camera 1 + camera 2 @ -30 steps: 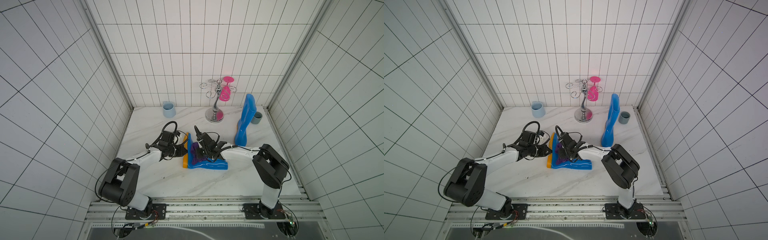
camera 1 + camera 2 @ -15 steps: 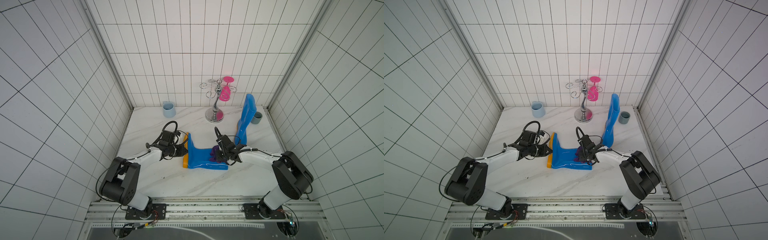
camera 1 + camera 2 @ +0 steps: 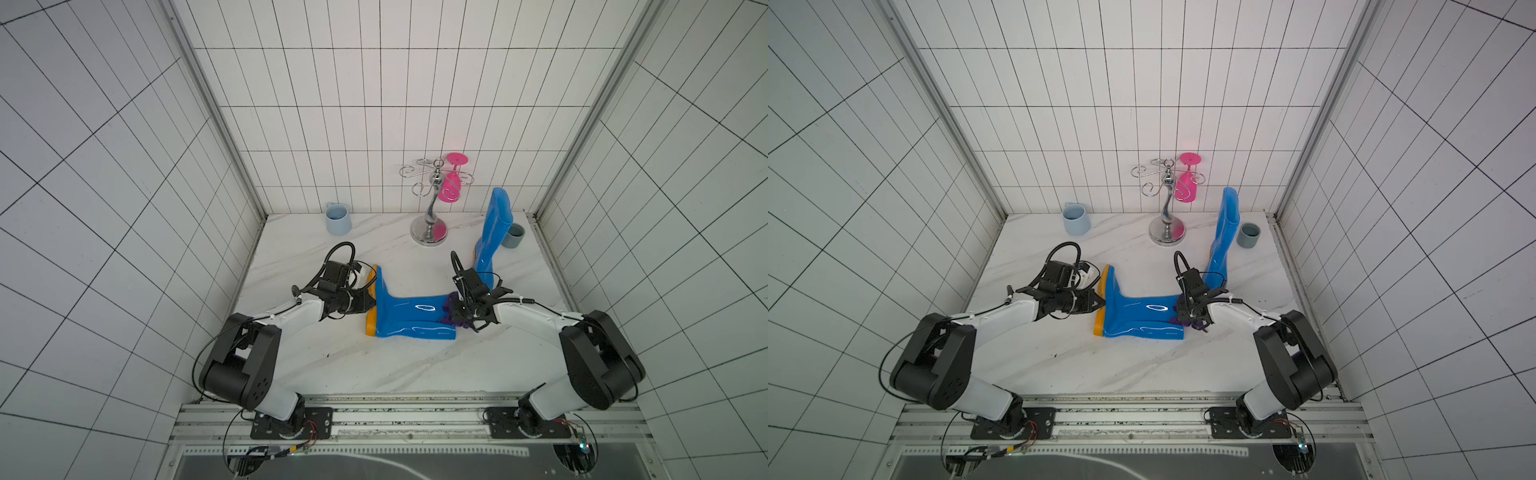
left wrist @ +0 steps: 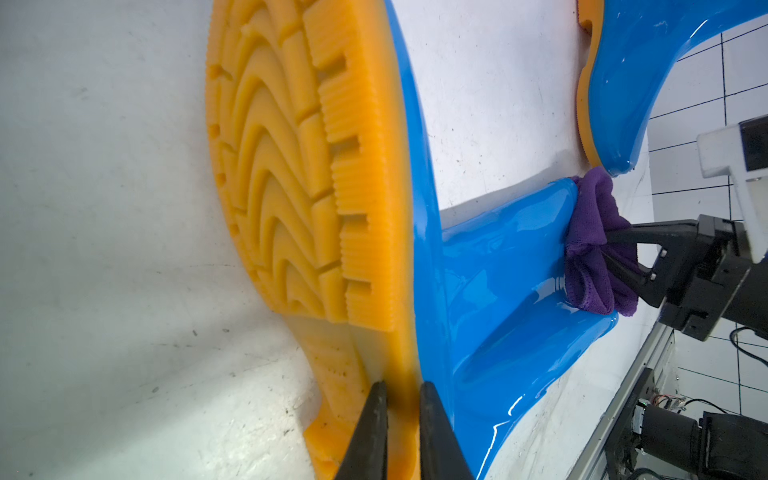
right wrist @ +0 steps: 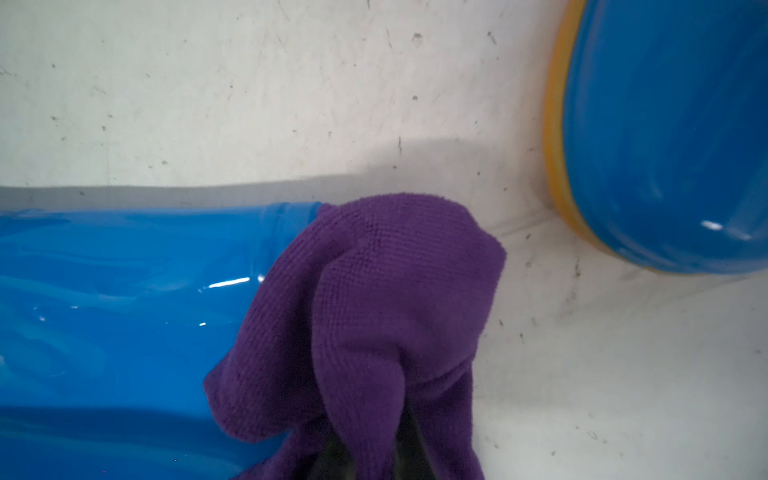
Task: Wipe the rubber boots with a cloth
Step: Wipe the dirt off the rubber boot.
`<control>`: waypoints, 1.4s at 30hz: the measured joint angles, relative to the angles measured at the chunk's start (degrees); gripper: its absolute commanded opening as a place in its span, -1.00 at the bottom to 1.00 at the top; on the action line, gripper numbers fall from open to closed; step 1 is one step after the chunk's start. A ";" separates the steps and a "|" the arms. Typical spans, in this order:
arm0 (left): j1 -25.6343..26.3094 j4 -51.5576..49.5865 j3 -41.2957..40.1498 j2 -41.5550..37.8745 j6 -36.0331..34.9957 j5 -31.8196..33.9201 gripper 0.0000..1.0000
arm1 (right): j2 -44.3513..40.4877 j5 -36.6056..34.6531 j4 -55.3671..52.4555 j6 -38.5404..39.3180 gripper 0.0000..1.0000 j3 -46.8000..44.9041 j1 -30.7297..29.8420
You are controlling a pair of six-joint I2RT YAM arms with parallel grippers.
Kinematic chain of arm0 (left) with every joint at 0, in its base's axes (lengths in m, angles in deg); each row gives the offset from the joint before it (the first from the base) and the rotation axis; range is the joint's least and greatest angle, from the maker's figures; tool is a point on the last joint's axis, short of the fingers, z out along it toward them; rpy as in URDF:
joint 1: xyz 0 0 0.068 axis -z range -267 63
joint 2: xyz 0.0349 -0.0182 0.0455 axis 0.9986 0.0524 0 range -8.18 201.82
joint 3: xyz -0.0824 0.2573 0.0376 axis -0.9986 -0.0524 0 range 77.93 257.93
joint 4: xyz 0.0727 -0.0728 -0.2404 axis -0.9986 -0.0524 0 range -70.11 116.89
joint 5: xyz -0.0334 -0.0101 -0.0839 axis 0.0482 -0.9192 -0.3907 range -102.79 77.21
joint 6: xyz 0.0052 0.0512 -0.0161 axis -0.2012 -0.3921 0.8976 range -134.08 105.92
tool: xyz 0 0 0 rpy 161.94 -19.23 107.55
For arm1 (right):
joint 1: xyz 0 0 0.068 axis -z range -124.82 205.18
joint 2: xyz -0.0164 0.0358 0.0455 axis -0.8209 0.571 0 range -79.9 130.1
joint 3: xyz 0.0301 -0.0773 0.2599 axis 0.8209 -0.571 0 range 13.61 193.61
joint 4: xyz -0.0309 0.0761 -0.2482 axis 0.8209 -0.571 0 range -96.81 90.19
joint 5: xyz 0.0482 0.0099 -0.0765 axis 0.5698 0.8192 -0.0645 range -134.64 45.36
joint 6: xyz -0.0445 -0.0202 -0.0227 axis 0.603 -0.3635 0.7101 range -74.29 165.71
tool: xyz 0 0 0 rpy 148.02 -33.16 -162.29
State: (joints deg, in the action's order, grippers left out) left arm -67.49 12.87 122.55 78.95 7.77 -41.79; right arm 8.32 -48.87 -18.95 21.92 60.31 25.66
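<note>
One blue rubber boot (image 3: 411, 316) (image 3: 1142, 316) lies on its side mid-table, orange sole (image 4: 299, 166) toward my left arm. My left gripper (image 3: 372, 301) (image 4: 403, 399) is shut on the heel edge of that sole. The other boot (image 3: 492, 232) (image 3: 1225, 232) stands upright at the back right; its toe (image 5: 665, 133) shows in the right wrist view. My right gripper (image 3: 465, 313) (image 5: 370, 457) is shut on the bunched purple cloth (image 3: 455, 316) (image 4: 594, 245) (image 5: 374, 311), which presses on the open top end of the lying boot's shaft.
A light blue mug (image 3: 337, 218) stands at the back left. A chrome glass rack (image 3: 432, 208) with a pink glass (image 3: 451, 187) stands at the back centre. A grey cup (image 3: 514, 236) sits behind the upright boot. Tiled walls close three sides.
My right gripper has dragged the cloth rightward along the lying boot, from its foot to the top end of the shaft. The left arm and the boot have stayed put.
</note>
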 measured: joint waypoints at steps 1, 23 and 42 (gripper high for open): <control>0.00 -0.04 0.02 0.00 0.00 0.00 -0.71 | 0.76 -0.09 -0.44 0.17 -1.00 0.87 -0.74; 0.00 -0.33 0.26 0.17 -0.04 -0.09 -0.71 | 17.22 5.92 -0.94 -2.16 -1.00 29.86 -22.91; 0.00 -0.37 0.31 0.15 -0.24 -0.11 -0.71 | 12.98 3.69 2.12 -5.01 -1.00 15.69 -22.03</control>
State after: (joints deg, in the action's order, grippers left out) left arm -67.49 12.49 122.86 79.11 7.53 -41.90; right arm 21.31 -45.17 -16.83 16.91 76.00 3.63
